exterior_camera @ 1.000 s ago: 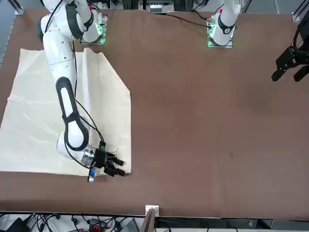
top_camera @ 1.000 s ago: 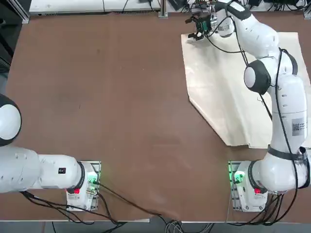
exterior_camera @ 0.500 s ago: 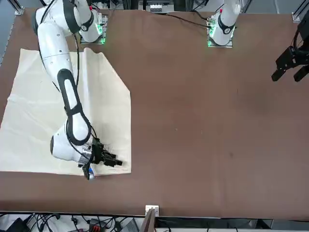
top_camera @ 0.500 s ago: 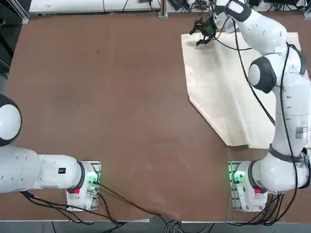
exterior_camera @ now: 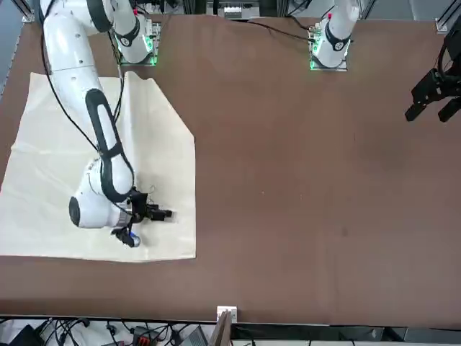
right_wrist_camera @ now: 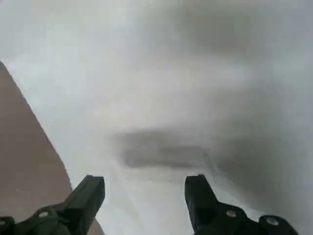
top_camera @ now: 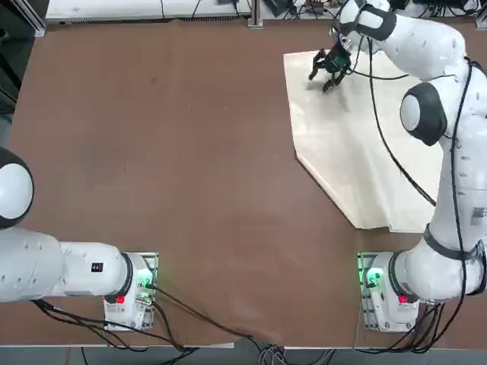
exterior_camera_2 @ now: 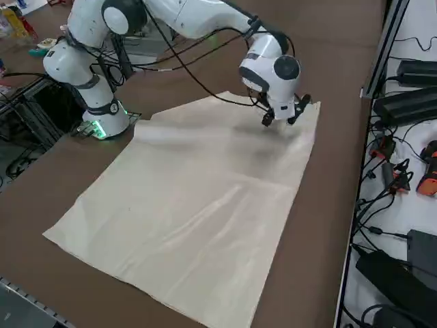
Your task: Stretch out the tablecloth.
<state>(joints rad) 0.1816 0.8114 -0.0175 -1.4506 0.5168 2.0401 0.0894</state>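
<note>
The cream-white tablecloth (top_camera: 358, 144) lies on the right half of the brown table (top_camera: 167, 152), softly creased, and its edge nearest the table's middle runs diagonally. My right gripper (top_camera: 323, 70) hovers just above the cloth, a little inside its far corner towards the table's middle. It is seen over the tablecloth (exterior_camera: 43, 180) in the front view as the gripper (exterior_camera: 153, 220), and from the side as the gripper (exterior_camera_2: 280, 119) above the tablecloth (exterior_camera_2: 198, 198). In the wrist view the gripper (right_wrist_camera: 144, 188) is open over the tablecloth (right_wrist_camera: 195, 88), with nothing between its fingers (right_wrist_camera: 90, 192).
The table's far edge (top_camera: 228, 21) lies close beyond the gripper. Cables and power bricks (exterior_camera_2: 410, 102) sit past the table's far edge. The right arm's base (top_camera: 388, 293) stands at the near edge. Bare brown tabletop (exterior_camera: 302, 180) spreads beside the cloth.
The right gripper has moved from the cloth's far corner inward over the cloth, towards the robot, turning its wrist. Its fingers stay open and the cloth has not shifted.
</note>
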